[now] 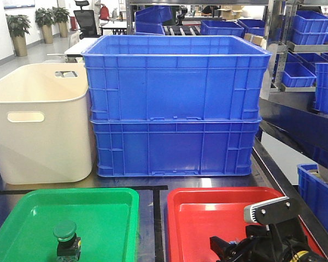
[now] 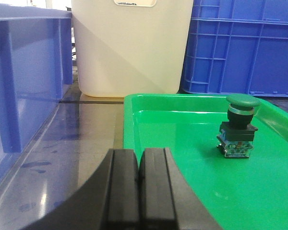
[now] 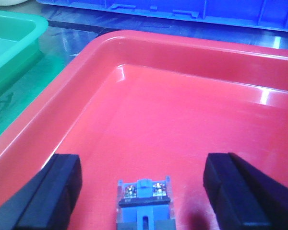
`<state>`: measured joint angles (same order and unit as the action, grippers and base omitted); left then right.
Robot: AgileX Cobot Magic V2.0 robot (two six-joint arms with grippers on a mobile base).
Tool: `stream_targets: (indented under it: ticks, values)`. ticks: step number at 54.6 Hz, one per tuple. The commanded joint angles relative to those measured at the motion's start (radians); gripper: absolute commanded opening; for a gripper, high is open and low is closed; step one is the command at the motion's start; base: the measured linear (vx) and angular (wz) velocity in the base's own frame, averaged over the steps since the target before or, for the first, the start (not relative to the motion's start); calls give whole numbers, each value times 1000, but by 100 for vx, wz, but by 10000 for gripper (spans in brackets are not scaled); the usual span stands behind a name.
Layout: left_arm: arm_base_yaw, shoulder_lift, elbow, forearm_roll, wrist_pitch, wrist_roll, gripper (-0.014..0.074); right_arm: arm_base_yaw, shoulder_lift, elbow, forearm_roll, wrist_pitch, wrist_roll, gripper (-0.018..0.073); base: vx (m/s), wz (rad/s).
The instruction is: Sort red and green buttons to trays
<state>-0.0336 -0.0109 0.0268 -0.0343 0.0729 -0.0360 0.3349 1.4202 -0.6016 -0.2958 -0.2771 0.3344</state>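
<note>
The right claw [image 3: 143,184] hangs spread wide over the glossy red tray [image 3: 192,62], a blocky blue-grey button [image 3: 144,199] lying between its pads, terminals facing away. The right arm is nearest. The left claw [image 2: 138,179], pressed together and empty, sits by the green tray [image 2: 182,158], where a green-capped button [image 2: 237,127] stands upright.

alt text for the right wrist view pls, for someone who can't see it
A small grey-blue button body lies in the red tray, between the right gripper's two open black fingers. A corner of the green tray shows at upper left.
</note>
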Motion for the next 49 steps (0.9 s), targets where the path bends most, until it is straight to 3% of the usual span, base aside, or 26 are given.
stream_targets:
  ticks: [1,29,49]
  values:
    - [2,-15,-22,0,-79,1,-6,2,-23,-29,5,-74,-2,585,0,0]
    - [2,-15,-22,0,-79,1,-6,3,-33,-29,5,-73,-2,585,0,0]
    - [2,-15,-22,0,-79,1,-6,2,-344,-29,0,37,-4,585,0,0]
